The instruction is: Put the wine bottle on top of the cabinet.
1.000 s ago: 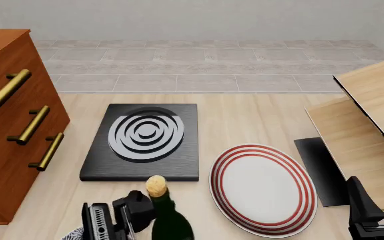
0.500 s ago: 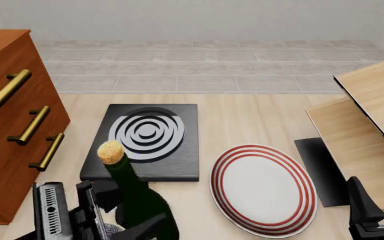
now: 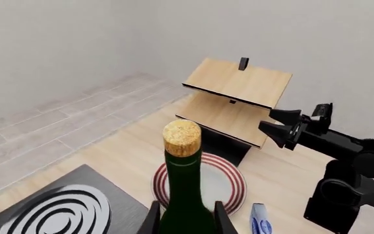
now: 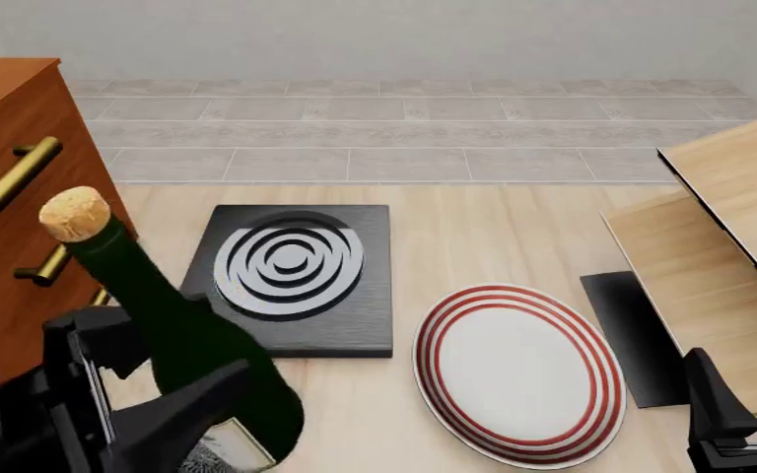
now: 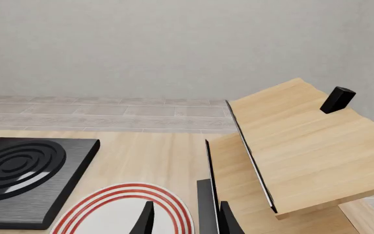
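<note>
One wine bottle (image 4: 188, 335), pinched at the body between the left gripper (image 3: 184, 219) fingers, held clear of the table, cork leaning toward the cabinet (image 4: 11, 197). Pale label at the base, nothing legible. Right gripper (image 5: 182, 219) idle low beside the striped plate (image 4: 520, 374), jaws slightly parted.
</note>
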Controlling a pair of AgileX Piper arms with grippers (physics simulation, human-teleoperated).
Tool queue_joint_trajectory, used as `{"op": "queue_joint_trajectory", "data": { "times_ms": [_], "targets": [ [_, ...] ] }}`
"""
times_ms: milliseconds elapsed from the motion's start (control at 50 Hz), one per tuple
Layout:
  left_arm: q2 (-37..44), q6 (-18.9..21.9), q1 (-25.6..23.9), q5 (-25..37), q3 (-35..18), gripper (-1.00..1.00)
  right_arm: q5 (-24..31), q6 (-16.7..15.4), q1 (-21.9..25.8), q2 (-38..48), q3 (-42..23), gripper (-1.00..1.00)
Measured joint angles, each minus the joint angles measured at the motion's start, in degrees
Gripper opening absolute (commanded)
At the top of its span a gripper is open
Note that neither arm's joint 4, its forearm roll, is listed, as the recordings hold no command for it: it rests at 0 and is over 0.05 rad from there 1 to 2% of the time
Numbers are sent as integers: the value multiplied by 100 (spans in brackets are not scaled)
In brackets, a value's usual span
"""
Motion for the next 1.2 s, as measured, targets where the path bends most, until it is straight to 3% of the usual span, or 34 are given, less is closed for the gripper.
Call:
{"op": "queue_joint_trajectory", "data": {
  "times_ms": [420, 1200],
  "targets": [
    [-712, 146, 595, 1231, -714, -100, 0, 0, 0, -1, 0, 100],
    [-1101, 475, 1891, 2700, -1885, -100, 0, 0, 0, 0, 0, 100]
  ]
}}
